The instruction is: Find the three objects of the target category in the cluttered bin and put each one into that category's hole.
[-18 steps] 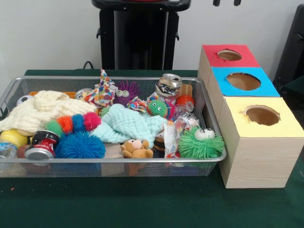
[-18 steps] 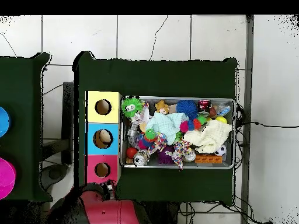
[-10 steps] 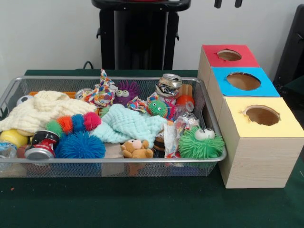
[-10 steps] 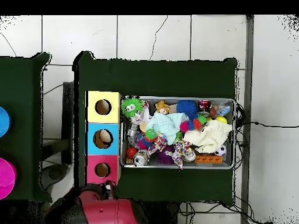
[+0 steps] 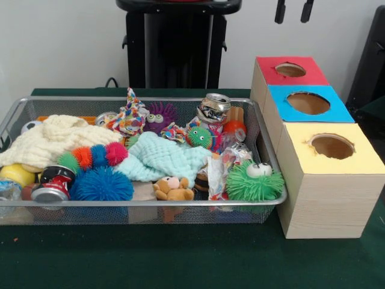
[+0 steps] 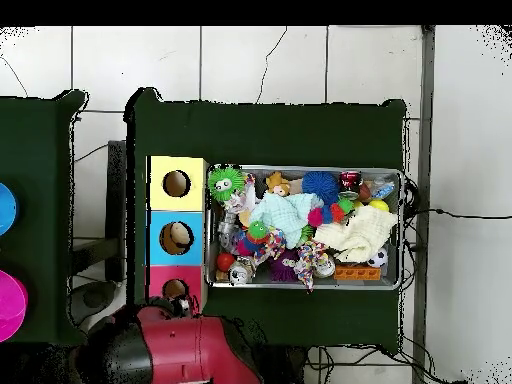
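The wire mesh bin point(image 5: 144, 205) is full of toys, cloths and cans; it also shows in the overhead view point(image 6: 403, 230). One bluish-clear wrinkly bottle point(image 5: 7, 190) lies in the bin's near left corner, seen from above at the corner point(image 6: 384, 189). Another clear bottle point(image 5: 232, 139) lies beside a red cap near the bin's right end. A third is hidden. The red-faced hole point(image 5: 290, 70) is on the farthest box. My gripper point(image 5: 293, 11) hangs above it, open and empty, only its black fingertips point(image 5: 280, 11) showing. In the overhead view my red arm point(image 6: 175, 345) overlaps the red box point(image 6: 160, 285).
A blue-faced box point(image 5: 308, 103) and a yellow-faced box point(image 5: 332, 146) stand in line nearer than the red one. Crushed cans point(image 5: 213, 108), spiky balls point(image 5: 102, 183), a cream cloth point(image 5: 54, 138) and a mint cloth point(image 5: 165, 158) fill the bin. The black pedestal point(image 5: 174, 45) stands behind.
My gripper's fingertips have come down further into the front view above the red box. In the overhead view my arm has advanced over the red box's edge.
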